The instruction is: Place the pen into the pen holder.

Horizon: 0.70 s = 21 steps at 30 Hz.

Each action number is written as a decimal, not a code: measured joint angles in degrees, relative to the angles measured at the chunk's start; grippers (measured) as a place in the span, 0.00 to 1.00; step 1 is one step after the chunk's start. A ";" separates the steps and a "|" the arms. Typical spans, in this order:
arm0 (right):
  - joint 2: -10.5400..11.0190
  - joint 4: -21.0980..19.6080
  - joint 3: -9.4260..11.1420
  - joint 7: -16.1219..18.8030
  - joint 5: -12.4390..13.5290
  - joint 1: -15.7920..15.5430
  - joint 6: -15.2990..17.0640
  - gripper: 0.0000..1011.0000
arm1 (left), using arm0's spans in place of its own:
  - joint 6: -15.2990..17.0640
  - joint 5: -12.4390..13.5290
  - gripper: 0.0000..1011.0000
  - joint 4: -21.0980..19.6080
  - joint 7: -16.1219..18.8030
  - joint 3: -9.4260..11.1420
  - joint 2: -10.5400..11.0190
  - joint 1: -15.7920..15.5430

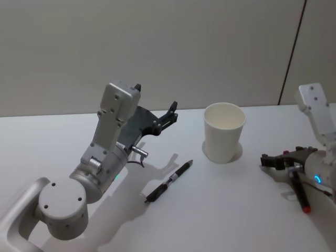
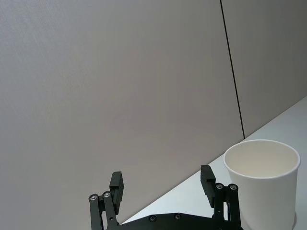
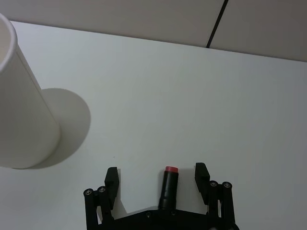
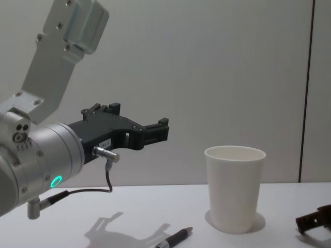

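The pen (image 1: 169,181) is black and lies flat on the white table (image 1: 220,220), in front and to the left of the pen holder; it also shows at the bottom of the chest view (image 4: 176,238). The pen holder (image 1: 224,131), a white paper cup (image 4: 235,188), stands upright with nothing visible inside. My left gripper (image 1: 160,105) is raised above the table, left of the cup and behind the pen, open with nothing in it (image 2: 162,184). My right gripper (image 1: 273,160) sits low over the table right of the cup, open (image 3: 156,176).
A black stick with a red end (image 3: 169,184) shows between the right gripper's open fingers, touching neither finger. The same red-tipped stick (image 1: 302,197) lies under the right arm. A grey wall (image 1: 157,47) runs along the table's far edge.
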 joint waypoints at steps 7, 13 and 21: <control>-0.47 0.78 -0.10 0.21 -0.66 0.04 -0.79 0.99 | 0.00 0.00 0.99 0.00 0.00 0.00 0.00 0.00; -0.70 1.06 -0.16 0.31 -0.94 0.05 -1.14 0.99 | 0.00 0.00 0.99 0.00 0.00 0.00 0.00 0.00; -0.93 1.38 -0.25 0.40 -1.19 0.05 -1.45 0.99 | 0.00 0.00 0.99 0.00 0.00 0.00 0.00 0.00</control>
